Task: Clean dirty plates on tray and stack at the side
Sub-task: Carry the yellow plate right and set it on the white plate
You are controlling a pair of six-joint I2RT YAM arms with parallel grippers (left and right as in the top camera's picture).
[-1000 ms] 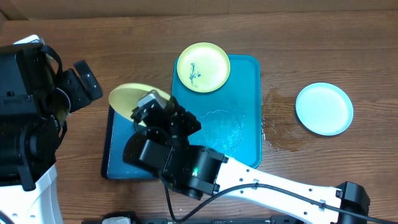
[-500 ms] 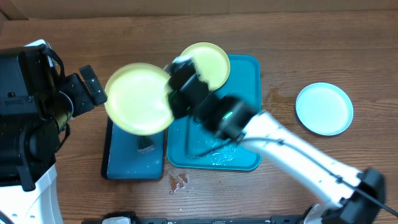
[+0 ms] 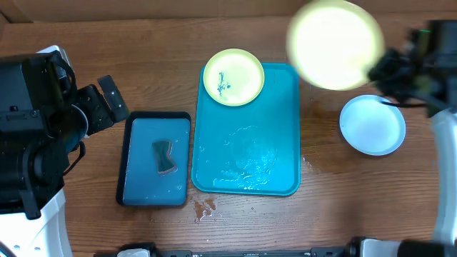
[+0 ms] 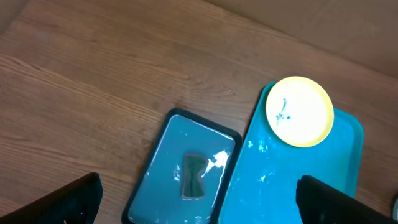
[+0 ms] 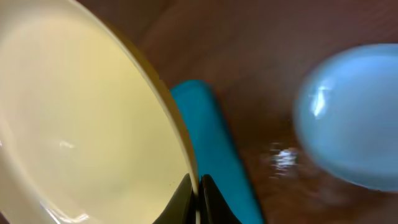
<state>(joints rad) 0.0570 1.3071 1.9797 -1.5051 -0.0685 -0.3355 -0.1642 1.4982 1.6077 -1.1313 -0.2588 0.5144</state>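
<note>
Overhead, I see my right gripper (image 3: 377, 70) clamped on the rim of a yellow-green plate (image 3: 334, 43), lifted over the wood near the blue plate (image 3: 372, 125). The smeared plate (image 3: 233, 77) sits on the tray (image 3: 275, 107). My left gripper (image 3: 107, 106) gapes wide, holding nothing.

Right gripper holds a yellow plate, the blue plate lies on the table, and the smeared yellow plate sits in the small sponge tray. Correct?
Not quite. The smeared yellow plate sits on the large turquoise tray, at its far corner; the overhead view shows it. The rest stands.
</note>
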